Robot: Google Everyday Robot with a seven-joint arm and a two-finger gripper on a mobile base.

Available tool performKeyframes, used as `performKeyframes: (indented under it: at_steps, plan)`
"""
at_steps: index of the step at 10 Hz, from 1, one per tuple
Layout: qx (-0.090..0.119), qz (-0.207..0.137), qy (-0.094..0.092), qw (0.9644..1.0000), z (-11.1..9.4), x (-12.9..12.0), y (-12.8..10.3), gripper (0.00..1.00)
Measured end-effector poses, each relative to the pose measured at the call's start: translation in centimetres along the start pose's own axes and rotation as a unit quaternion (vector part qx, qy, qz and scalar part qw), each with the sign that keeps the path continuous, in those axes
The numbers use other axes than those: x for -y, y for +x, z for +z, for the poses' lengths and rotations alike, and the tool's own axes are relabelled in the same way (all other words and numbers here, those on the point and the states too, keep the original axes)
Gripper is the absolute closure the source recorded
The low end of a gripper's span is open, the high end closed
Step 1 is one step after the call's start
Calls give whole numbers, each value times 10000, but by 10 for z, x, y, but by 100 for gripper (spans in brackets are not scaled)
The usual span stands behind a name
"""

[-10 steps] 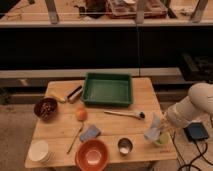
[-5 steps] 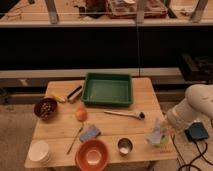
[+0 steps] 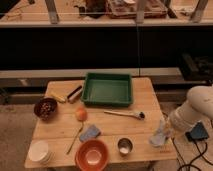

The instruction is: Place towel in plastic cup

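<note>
A pale blue towel [image 3: 160, 136] hangs bunched at the right front edge of the wooden table [image 3: 105, 127]. My gripper [image 3: 168, 129], at the end of the white arm [image 3: 197, 110] that comes in from the right, is shut on the towel's top. The towel's lower end sits at the table surface. I cannot make out a plastic cup there. If one stands at that spot, the towel hides it.
A green tray [image 3: 107, 89] sits at the back middle, with a spoon-like utensil [image 3: 124, 114] in front of it. There is an orange bowl [image 3: 92, 155], a small metal cup [image 3: 124, 146], a blue sponge [image 3: 90, 133], an orange fruit [image 3: 81, 114], a dark bowl [image 3: 45, 108] and white stacked dishes [image 3: 39, 151].
The gripper and towel have shifted slightly right and down towards the table's right front edge. Nothing else has moved.
</note>
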Motion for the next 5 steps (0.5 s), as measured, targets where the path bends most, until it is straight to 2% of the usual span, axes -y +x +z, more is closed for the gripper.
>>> performKeyframes:
  at_steps: [4, 5]
  plan:
    - [-3, 142, 33, 9999, -4, -13, 3, 78]
    - [13, 165, 59, 9998, -5, -16, 4, 70]
